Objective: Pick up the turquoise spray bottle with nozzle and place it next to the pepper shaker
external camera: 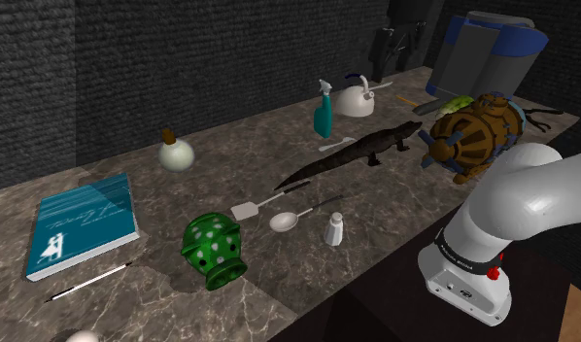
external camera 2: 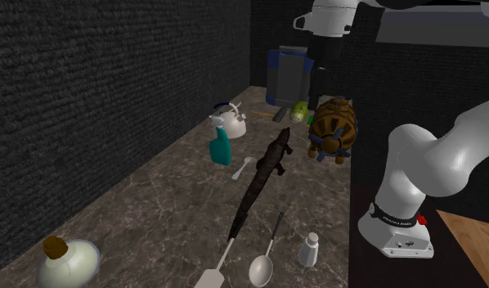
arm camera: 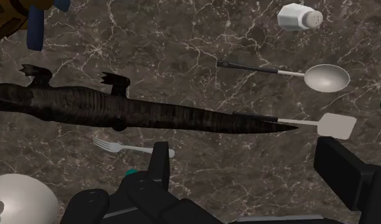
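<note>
Shoulder view, read left to right: the spray bottle (external camera: 324, 115) stands on the table (external camera: 230, 146) near its far edge. The shaker (external camera: 334, 230) sits well apart from it at six o'clock, and the crocodile (external camera: 352, 155) lies stretched between the two. The kettle (external camera: 357, 97) is just beside the bottle at two o'clock. A fork (external camera: 335, 146) lies near the bottle's foot at five o'clock.

My gripper (arm camera: 250, 172) is spread wide with nothing between its fingers, and it hangs above the crocodile's tail. In the wrist view a teal sliver peeks out just beside one finger; I take that for the bottle.

I judge the step in hand to be the approach. To do it well I should centre over the bottle first, then come straight down. The fingers should straddle the body below the white trigger head, so that they close on the narrower sides. The kettle leaves little room on that side, so I want the finger line turned to miss it. Once I have closed, a straight lift should clear the crocodile on the way to the shaker.

The bottle is upright, so its long axis runs vertical. Its nozzle seems to point toward nine o'clock in the shoulder view, away from the kettle, though I cannot be sure.
</note>
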